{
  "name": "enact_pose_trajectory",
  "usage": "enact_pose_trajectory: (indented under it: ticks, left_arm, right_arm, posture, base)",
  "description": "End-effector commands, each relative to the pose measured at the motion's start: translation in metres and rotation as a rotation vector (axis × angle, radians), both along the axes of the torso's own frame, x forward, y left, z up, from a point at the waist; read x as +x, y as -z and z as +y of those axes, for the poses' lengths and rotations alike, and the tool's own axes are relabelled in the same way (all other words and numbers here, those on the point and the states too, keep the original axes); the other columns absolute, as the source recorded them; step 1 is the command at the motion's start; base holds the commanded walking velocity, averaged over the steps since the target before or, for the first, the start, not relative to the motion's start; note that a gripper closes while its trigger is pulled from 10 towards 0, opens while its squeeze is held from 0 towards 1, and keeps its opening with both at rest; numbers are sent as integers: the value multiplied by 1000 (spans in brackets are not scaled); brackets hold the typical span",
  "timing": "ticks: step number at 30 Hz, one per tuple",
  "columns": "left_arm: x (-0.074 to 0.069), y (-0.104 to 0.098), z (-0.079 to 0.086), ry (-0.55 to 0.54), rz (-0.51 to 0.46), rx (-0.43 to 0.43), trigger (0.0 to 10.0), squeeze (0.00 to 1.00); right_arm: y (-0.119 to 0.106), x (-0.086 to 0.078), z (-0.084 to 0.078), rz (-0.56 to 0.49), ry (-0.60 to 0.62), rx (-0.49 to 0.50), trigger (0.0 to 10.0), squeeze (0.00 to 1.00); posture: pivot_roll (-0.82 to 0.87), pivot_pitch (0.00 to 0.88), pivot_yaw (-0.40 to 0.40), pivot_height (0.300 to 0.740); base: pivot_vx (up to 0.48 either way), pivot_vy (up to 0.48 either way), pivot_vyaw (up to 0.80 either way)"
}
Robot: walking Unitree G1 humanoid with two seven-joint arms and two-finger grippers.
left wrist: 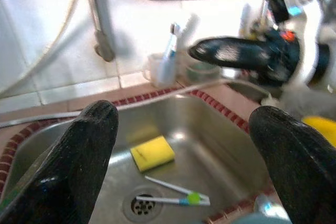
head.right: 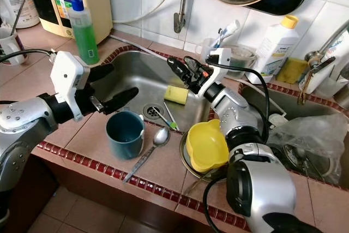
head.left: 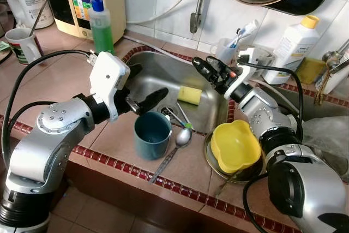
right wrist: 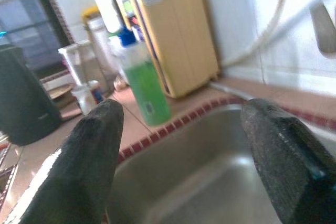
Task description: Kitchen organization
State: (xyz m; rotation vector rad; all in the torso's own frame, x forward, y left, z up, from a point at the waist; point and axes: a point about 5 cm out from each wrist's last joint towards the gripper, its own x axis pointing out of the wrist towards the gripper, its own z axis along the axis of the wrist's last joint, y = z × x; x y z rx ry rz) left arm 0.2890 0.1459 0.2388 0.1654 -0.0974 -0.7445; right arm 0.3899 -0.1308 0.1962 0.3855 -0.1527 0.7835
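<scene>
- Nearest me, at lower centre of the left eye view, the dark teal ceramic cup (head.left: 152, 134) stands upright on the tiled table (head.left: 191, 167), just short of the sink's front edge. A long steel spoon (head.left: 173, 150) lies beside it, its bowl near the cup's rim.
- To the right of the spoon, a yellow plastic bowl (head.left: 235, 145) sits tilted on a round metal plate (head.left: 214, 167).
- My left gripper (head.left: 139, 88) hovers just above and behind the cup, fingers (head.left: 151, 100) spread apart and holding nothing. I judge the cup to be my next pick.
- To take it cleanly I would lower the wrist so one finger goes inside the rim and the other outside, then close on the wall. I would keep clear of the spoon so it isn't knocked off the table.
- Further back is the stainless steel sink (head.left: 158, 72). In it lie a yellow rectangular sponge (head.left: 190, 95) and, by the drain, two thin white sticks with green at one end.
- My right gripper (head.left: 206, 70) is poised over the sink's right half, above the sponge, fingers parted and empty. I would hold it there so the two arms don't cross.
- At upper left, a green bottle of dish soap with a blue cap (head.left: 101, 26) stands on the table to the left of the sink.
</scene>
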Motion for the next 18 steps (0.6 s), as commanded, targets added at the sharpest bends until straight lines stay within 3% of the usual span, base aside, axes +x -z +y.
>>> enact_pose_trajectory:
  ticks: [1,2,3,8,15,18]
  left_arm:
    - [2,-2,1,-21,-16,-28,10000,0]
    - [3,-1,1,-27,-19,-38,10000,0]
    - [4,2,2,-46,-12,-57,10000,0]
    - [5,7,3,-80,-15,-103,10000,0]
    - [11,20,11,-188,-1,-179,10000,0]
    - [9,26,12,-218,-54,-178,10000,0]
  right_arm:
    - [-7,-3,-2,-64,7,-14,10000,165]
    - [-7,-4,-2,-74,9,-15,10000,165]
    - [-7,-8,-3,-93,15,-13,10000,0]
    - [-6,-16,-6,-130,50,-7,10000,0]
    - [-1,-40,-6,-194,121,-7,10000,0]
    - [-1,-54,-3,-229,161,-16,10000,0]
  posture:
    - [167,0,-108,740]
    - [167,0,-108,740]
    - [162,0,-105,740]
    - [160,0,-108,740]
    - [147,0,-96,740]
    - [139,0,-93,740]
  base:
    - [0,0,0]
    - [0,0,0]
    - [0,0,0]
    - [0,0,0]
    - [0,0,0]
    - [0,0,0]
